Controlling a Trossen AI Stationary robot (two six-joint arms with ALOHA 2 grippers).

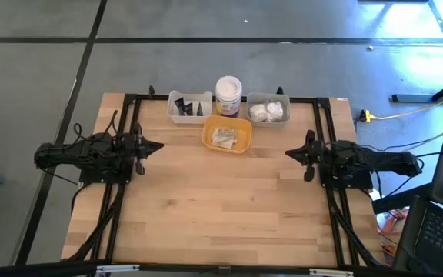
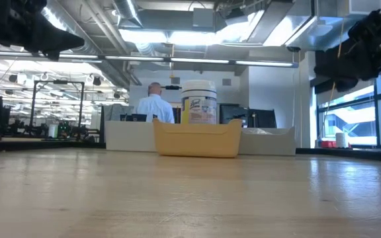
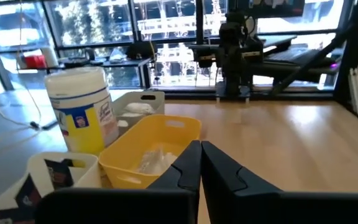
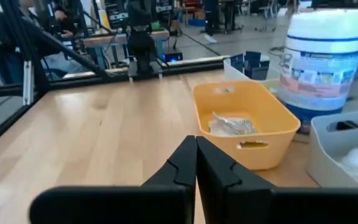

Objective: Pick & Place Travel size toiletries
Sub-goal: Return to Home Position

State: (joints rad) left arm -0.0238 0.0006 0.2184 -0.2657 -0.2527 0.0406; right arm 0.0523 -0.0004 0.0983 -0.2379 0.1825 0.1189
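Sachets (image 4: pixel 232 126) in yellow tray (image 4: pixel 219 146), hidden in low view; left pincer (image 3: pixel 199 146), right pincer (image 4: pixel 196 142) apparently together

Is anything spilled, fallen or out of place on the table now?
Nothing stands out. The black tubes lie in the white bin, the sachets in the yellow bin, the fluffy pieces in the grey bin, and the jar stands upright. The left gripper and right gripper are shut, away from the bins.
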